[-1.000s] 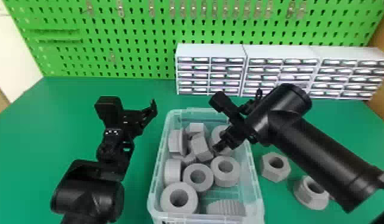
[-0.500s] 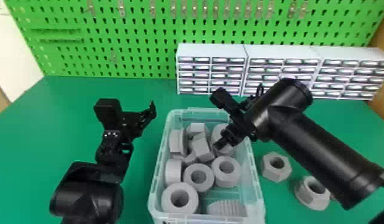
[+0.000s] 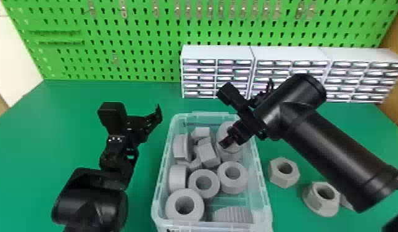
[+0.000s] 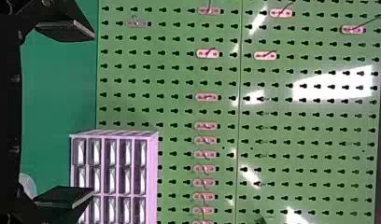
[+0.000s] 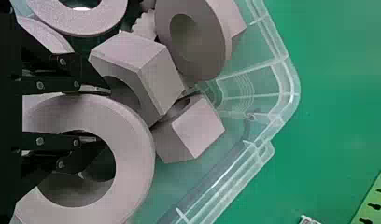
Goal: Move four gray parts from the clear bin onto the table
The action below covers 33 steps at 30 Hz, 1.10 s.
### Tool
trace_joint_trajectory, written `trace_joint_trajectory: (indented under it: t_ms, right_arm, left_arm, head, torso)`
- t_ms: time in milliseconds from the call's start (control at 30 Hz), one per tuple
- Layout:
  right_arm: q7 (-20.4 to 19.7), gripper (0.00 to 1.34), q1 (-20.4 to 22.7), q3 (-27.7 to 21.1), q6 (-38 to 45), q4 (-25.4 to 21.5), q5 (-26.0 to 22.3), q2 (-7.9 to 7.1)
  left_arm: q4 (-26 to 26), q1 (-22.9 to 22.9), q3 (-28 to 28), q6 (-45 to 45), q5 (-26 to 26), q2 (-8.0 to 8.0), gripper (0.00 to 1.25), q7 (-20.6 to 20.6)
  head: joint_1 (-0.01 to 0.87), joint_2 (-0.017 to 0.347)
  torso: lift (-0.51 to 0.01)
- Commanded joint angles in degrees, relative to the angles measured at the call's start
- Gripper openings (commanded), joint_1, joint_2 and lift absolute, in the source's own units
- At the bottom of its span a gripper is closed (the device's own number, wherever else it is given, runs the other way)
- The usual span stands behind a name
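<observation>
Two fingers of the left gripper (image 3: 155, 118) stand wide apart, released, left of the clear bin (image 3: 164, 160). In it lie many gray parts (image 3: 182, 192); the right gripper (image 3: 227, 142) is at one ring (image 5: 132, 135), and it grasps it. Rightmost, gray nuts (image 3: 291, 177) rest on the table (image 3: 287, 213).

It's bright in here, the light falling evenly over the green surface (image 3: 84, 101). Hard white glare patches the pegboard (image 4: 300, 133), glints catch the drawer fronts (image 3: 207, 70), sheen runs along the right arm (image 3: 330, 145), and shadow darkens a gray ring's (image 5: 135, 149) hole.
</observation>
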Motion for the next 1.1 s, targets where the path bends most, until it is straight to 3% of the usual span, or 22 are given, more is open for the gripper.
trace_joint_trajectory:
  t_ms: [0,500,633,1067]
  right_arm:
    - [0.01,0.39,-0.2,0.0,-0.06,-1.42,-0.44,0.17]
    - [0.01,0.39,-0.03,-2.9,4.43,-7.58,1.58,0.0]
    - [0.01,0.39,0.41,-5.8,9.35,-9.25,1.32,0.0]
    - [0.01,0.39,1.47,-11.52,12.6,-12.5,5.1,-0.36]
  left_arm:
    - [0.0,-0.08,0.02,0.0,0.0,0.08,1.13,0.0]
    - [0.0,0.28,0.1,-0.09,0.09,0.25,1.13,0.0]
    - [0.0,0.45,0.02,-0.09,0.26,0.43,1.13,0.0]
    - [0.0,0.72,-0.25,-0.18,0.44,0.69,1.13,0.0]
  head:
    - [0.693,0.072]
    - [0.693,0.072]
    - [0.693,0.072]
    - [0.693,0.072]
  torso:
    - [-0.052]
    - [-0.052]
    - [-0.052]
    - [-0.052]
